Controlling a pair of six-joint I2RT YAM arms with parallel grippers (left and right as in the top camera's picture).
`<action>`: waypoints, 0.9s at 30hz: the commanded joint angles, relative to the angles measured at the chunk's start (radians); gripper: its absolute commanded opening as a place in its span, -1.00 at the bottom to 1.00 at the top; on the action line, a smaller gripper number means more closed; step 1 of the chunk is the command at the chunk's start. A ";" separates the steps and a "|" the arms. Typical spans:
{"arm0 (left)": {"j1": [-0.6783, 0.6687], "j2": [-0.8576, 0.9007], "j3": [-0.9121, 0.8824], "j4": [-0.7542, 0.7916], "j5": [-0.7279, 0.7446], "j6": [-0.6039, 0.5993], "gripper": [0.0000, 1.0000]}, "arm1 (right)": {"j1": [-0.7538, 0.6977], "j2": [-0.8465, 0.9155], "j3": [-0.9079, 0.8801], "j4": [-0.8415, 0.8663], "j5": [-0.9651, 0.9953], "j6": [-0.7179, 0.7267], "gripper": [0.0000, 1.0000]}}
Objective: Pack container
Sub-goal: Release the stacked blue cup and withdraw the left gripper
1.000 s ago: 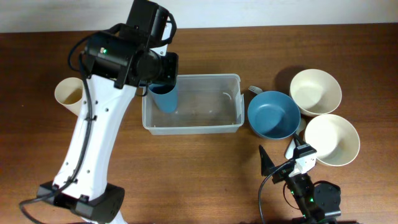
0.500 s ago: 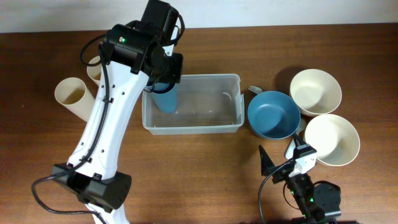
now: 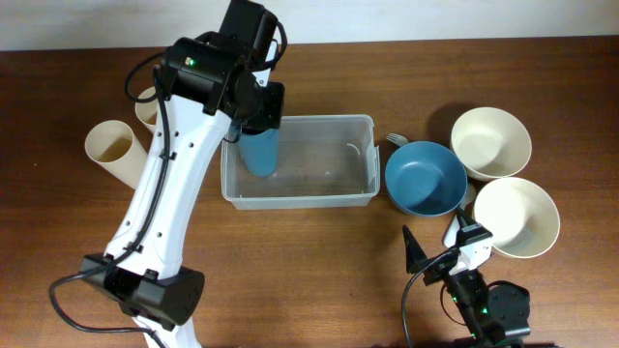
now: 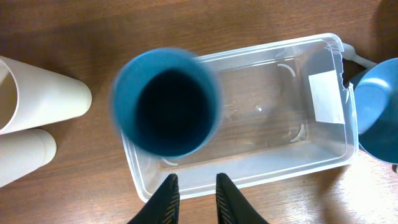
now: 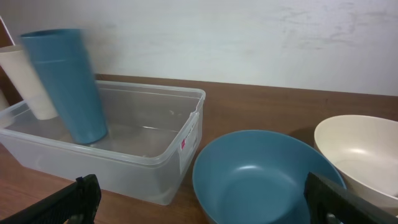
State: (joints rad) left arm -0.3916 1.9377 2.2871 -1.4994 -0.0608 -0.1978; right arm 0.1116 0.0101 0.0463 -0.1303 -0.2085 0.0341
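The clear container sits mid-table, its front rim just beyond my left fingertips and its side wall in the right wrist view. A blue cup stands upright in its left end, blurred in the left wrist view and also seen from the right wrist. My left gripper hangs above the container's left end, open a little, nothing between its fingers. My right gripper is open wide near the front edge, facing a blue bowl.
Two cream cups lie left of the container. The blue bowl and two cream bowls stand to its right, with a grey utensil behind the blue bowl.
My left arm swung slightly right over the container's left end, then its jaws parted and the blue cup came free, standing inside the container. The right arm has not moved.
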 commanded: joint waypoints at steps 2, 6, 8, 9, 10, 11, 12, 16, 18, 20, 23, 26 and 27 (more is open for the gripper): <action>0.001 -0.002 0.020 0.006 -0.014 0.013 -0.49 | 0.007 -0.006 -0.009 0.000 0.003 0.008 0.98; 0.002 -0.002 0.020 0.014 -0.015 0.013 -0.41 | 0.007 -0.006 -0.009 0.000 0.002 0.008 0.98; 0.002 -0.002 0.020 0.021 -0.014 0.013 -0.40 | 0.007 -0.007 -0.009 0.000 0.003 0.007 0.98; 0.002 -0.002 0.020 0.025 -0.014 0.013 -0.40 | 0.007 -0.007 -0.009 0.000 0.003 0.007 0.98; 0.001 -0.002 0.020 0.025 -0.014 0.013 -0.40 | 0.007 -0.007 -0.009 0.000 0.002 0.008 0.97; 0.001 -0.002 0.020 0.025 -0.014 0.013 -0.40 | 0.007 -0.006 -0.009 0.000 0.003 0.008 0.98; 0.001 -0.002 0.020 0.025 -0.014 0.013 -0.40 | 0.007 -0.006 -0.009 0.000 0.003 0.007 0.98; 0.001 -0.002 0.020 0.025 -0.015 0.013 -0.40 | 0.007 -0.006 -0.009 0.000 0.003 0.008 0.98; 0.002 -0.002 0.020 0.024 -0.019 0.013 -0.39 | 0.007 -0.007 -0.009 0.000 0.003 0.008 0.98; 0.002 -0.002 0.021 0.021 -0.046 0.013 -0.31 | 0.007 -0.006 -0.009 0.000 0.003 0.007 0.97; 0.019 -0.003 0.026 -0.005 -0.076 -0.002 -0.26 | 0.007 -0.006 -0.009 0.000 0.003 0.008 0.98; 0.061 -0.005 0.037 -0.046 -0.089 -0.038 -0.09 | 0.007 -0.007 -0.009 0.000 0.003 0.008 0.98; 0.081 -0.009 0.038 -0.059 -0.093 -0.041 0.03 | 0.007 -0.006 -0.009 0.000 0.003 0.007 0.98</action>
State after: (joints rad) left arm -0.3611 1.9377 2.2932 -1.5379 -0.1108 -0.2073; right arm 0.1116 0.0101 0.0463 -0.1303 -0.2081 0.0338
